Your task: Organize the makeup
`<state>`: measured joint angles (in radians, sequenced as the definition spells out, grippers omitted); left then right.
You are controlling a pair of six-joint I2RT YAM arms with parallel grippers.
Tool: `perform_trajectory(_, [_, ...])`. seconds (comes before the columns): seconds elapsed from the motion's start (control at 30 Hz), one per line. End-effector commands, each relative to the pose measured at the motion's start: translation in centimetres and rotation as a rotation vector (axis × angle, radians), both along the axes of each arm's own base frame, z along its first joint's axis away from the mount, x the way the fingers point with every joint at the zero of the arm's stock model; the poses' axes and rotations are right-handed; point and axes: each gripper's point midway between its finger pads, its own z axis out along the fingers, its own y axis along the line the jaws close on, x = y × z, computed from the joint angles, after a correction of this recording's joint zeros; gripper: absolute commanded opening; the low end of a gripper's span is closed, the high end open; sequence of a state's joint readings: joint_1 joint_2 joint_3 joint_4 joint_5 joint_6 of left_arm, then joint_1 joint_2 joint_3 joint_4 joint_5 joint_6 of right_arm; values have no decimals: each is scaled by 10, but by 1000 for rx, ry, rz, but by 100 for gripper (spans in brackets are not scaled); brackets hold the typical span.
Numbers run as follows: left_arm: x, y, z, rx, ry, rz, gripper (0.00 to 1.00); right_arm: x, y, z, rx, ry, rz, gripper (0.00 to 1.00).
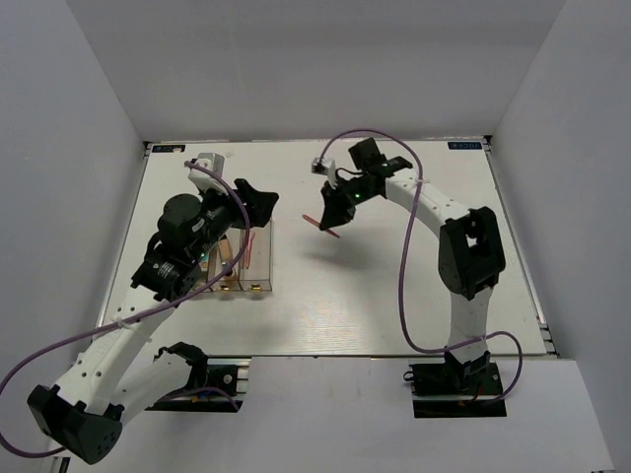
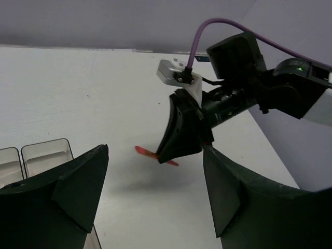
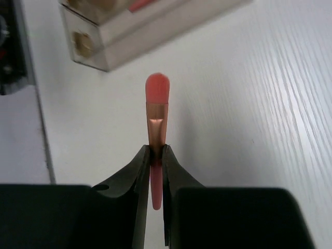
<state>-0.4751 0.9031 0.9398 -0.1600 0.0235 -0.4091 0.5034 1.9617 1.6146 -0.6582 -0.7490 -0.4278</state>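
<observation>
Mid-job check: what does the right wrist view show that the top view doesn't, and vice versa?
Only right wrist: the copper band and rounded tip on the stick, with the right gripper shut on its handle. Only top: the left gripper by the far end of the box, and the whole table. Both: stick, right gripper, box.

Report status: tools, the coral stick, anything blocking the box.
Right tool shut on coral stick, lifted. Left tool open, empty. Left arm over clear box, may crowd the drop.
</observation>
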Motion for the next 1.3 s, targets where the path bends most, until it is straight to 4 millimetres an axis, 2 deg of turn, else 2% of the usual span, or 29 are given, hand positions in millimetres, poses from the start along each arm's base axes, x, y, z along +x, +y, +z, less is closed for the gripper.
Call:
perform_trajectory(0.0, [-7, 0, 13, -36, -37, -13, 83, -21, 45, 31, 155, 100, 135, 0])
perform_trajectory(0.07, [-11, 4, 12, -59, -40, 5, 83, -25, 69, 30, 156, 162, 121, 0])
perform_trajectory(0.1, [-12, 5, 14, -68, -46, 8, 83, -18, 84, 38, 181, 122, 121, 0])
perform_trajectory(0.13, [-15, 6, 10, -81, -39, 7, 83, -18, 93, 40, 178, 157, 86, 0])
perform_trajectory(0.17, [-16, 6, 12, -92, -47, 8, 83, -23, 106, 35, 172, 164, 86, 0])
perform_trajectory(0.23, [-18, 7, 12, -101, -49, 7, 84, -17, 122, 35, 184, 166, 40, 0])
perform_trajectory(0.27, [-16, 12, 12, -102, -52, 39, 84, -22, 131, 37, 194, 155, 52, 0])
perform_trajectory(0.37, [-16, 12, 12, -99, -48, 39, 84, -12, 147, 36, 204, 181, -47, 3])
perform_trajectory(0.53, [-18, 14, 11, -96, -44, 42, 84, 4, 173, 43, 260, 185, -167, 3])
perform_trajectory(0.67, [-19, 15, 10, -103, -44, 47, 84, 23, 178, 30, 227, 206, -346, 4])
perform_trajectory(0.8, [-19, 13, 11, -117, -48, 39, 84, 26, 182, 11, 198, 220, -433, 4])
perform_trajectory(0.97, [-21, 12, 10, -117, -41, 30, 84, 29, 191, 11, 206, 189, -480, 8])
perform_trajectory(1.13, [-25, 14, 11, -115, -41, 30, 84, 29, 192, 11, 201, 178, -501, 29])
perform_trajectory(1.27, [-27, 15, 10, -110, -28, 28, 84, 25, 187, 0, 177, 184, -508, 37])
